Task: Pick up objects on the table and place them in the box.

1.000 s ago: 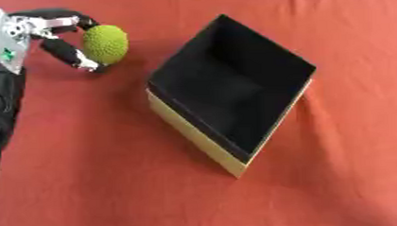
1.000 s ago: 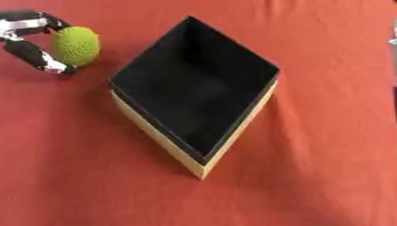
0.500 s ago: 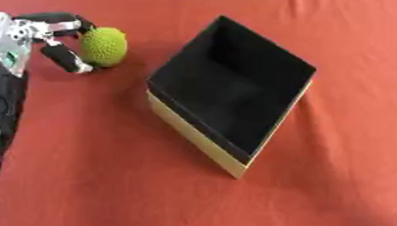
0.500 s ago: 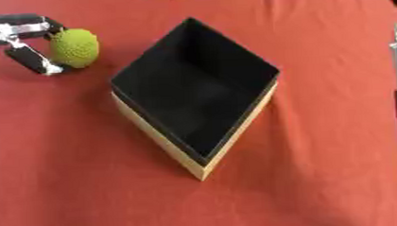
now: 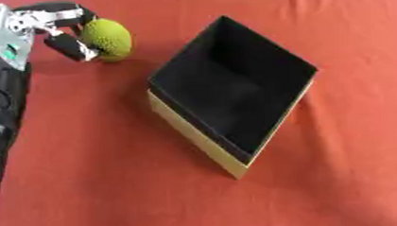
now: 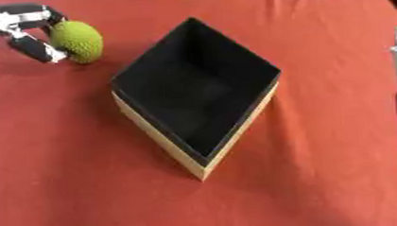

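At the far left of the red table (image 5: 113,184), seen from the left eye view, the left hand (image 5: 46,25) has its fingers (image 5: 67,46) curled against the near-left side of a bumpy green ball (image 5: 108,38), with another finger arching over the top of it. It looks like a grasp being set so the ball can be lifted, though I cannot tell whether the ball is off the cloth or resting on it. Just right of the ball, a little apart from it, sits the box (image 5: 234,92), turned corner-on so it reads as a diamond, black inside with pale outer walls. Its inside shows nothing but black, so I judge it empty, and it lies close enough that the carry should be short. The arm runs down the left edge and is cut off by it.

From the right eye view the same hold shows, only with the hand's palm sliced off by the left edge, leaving little more than the fingers. A sliver of dark and silver machinery at the right edge is probably the right arm, but no right hand can be made out. The far side of the ball is hidden from both eyes.
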{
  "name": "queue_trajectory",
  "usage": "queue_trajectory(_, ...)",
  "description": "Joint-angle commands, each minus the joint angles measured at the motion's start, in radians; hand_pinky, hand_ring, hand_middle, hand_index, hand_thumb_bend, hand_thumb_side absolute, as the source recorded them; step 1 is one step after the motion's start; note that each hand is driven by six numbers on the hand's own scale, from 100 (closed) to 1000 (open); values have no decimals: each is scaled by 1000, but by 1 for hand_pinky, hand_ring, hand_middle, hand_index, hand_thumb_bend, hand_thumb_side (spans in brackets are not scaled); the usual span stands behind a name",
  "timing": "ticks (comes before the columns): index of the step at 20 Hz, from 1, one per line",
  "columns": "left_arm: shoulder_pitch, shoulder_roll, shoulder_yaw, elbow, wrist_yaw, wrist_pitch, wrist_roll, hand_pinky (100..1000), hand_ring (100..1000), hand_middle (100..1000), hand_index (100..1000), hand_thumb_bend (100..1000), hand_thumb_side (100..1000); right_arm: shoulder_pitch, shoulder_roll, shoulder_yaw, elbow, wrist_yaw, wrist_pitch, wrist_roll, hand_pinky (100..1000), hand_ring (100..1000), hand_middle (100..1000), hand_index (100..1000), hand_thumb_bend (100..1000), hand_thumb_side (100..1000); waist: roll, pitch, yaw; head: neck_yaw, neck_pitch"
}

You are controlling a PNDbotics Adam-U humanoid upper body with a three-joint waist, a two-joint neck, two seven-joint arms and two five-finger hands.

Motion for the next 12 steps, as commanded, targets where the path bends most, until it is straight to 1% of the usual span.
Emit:
queue_trajectory(1,-18,13,9,-40,39,-84,-54,662,643,500,587,100,200,-6,-14,-4,-16,-5,4,1,755,691,619,769,100,257,2,-27,1,1,1)
queue_trajectory(3,-20,12,12,-57,68,-67,-13,629,605,457,521,100,198,-5,-13,-4,-16,-6,4,2,755,691,619,769,100,258,2,-28,2,1,2)
queue_trajectory(4,-21,10,12,-68,83,-59,7,626,602,453,516,100,197,-5,-13,-4,-16,-6,4,2,755,692,619,769,100,258,3,-29,2,1,2)
queue_trajectory(5,-24,9,12,-82,98,-55,26,607,577,421,479,100,178,-5,-13,-4,-16,-6,3,2,755,692,619,769,100,255,3,-30,2,0,2)
queue_trajectory(7,-27,7,7,-113,123,-60,57,596,562,401,457,100,165,-4,-13,-4,-16,-6,3,3,755,692,619,769,100,255,3,-32,3,0,2)
queue_trajectory(9,-30,4,-5,-145,150,-83,79,586,550,384,434,100,150,-3,-13,-4,-16,-7,3,3,755,692,619,769,100,254,3,-34,4,-1,2)
queue_trajectory(11,-32,2,-18,-173,184,-103,87,585,549,384,434,100,146,-3,-13,-5,-16,-6,2,3,755,692,619,770,100,251,3,-35,5,-3,2)
queue_trajectory(12,-34,0,-30,-193,197,-127,90,584,547,385,435,105,138,-3,-13,-5,-16,-6,2,2,755,692,619,770,100,247,3,-36,5,-3,2)
